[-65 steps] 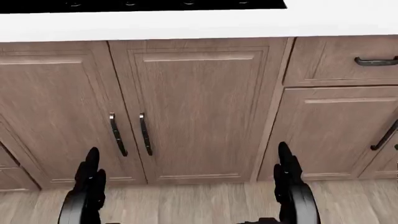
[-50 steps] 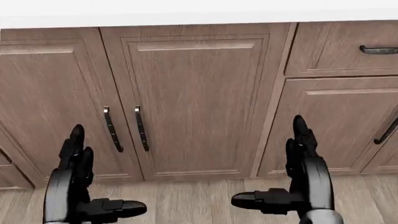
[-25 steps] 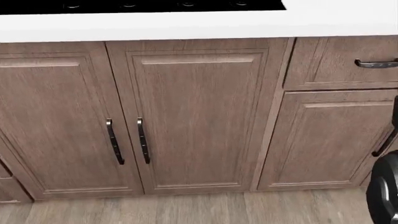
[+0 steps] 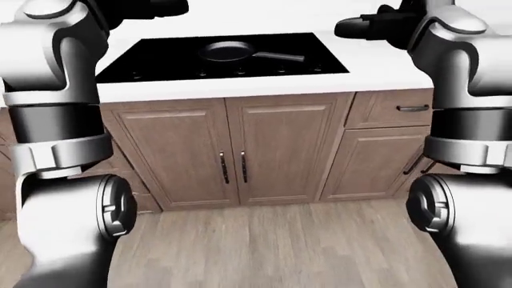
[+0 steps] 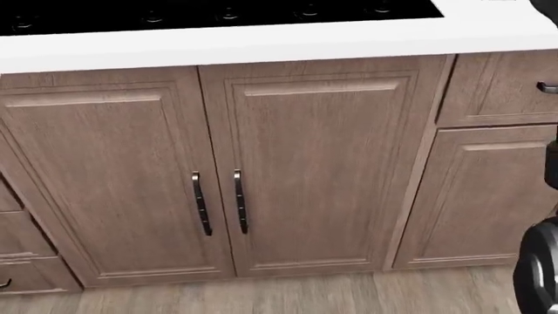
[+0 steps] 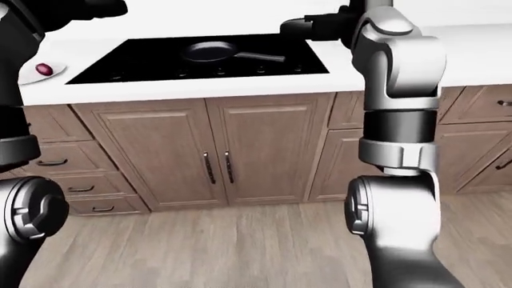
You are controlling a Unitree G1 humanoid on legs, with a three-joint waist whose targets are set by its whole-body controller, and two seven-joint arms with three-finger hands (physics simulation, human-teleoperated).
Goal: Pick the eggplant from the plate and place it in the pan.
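The eggplant [image 6: 45, 70], small and dark purple, lies on a white plate [image 6: 32, 78] on the counter, left of the stove in the right-eye view. A black pan [image 6: 209, 53] sits on the black stove [image 4: 160, 60], handle pointing right. Both arms are raised over the counter. My right hand [image 6: 314, 25] hovers right of the pan, fingers stretched left, holding nothing. My left hand [image 4: 164, 7] is cut by the top edge above the stove's left part, far from the eggplant. The head view shows cabinet doors and a bit of my right arm [image 5: 541, 271].
A white counter [image 4: 240, 87] runs across above brown cabinet doors [image 5: 305, 170] with dark handles. Drawers [image 6: 72, 174] stand at the lower left and another drawer [image 4: 400, 109] at the right. Wooden floor [image 4: 272, 240] lies below.
Both hands have risen out of the head view; only the right arm shows at its right edge. The camera has shifted, so the cabinet doors now sit further right.
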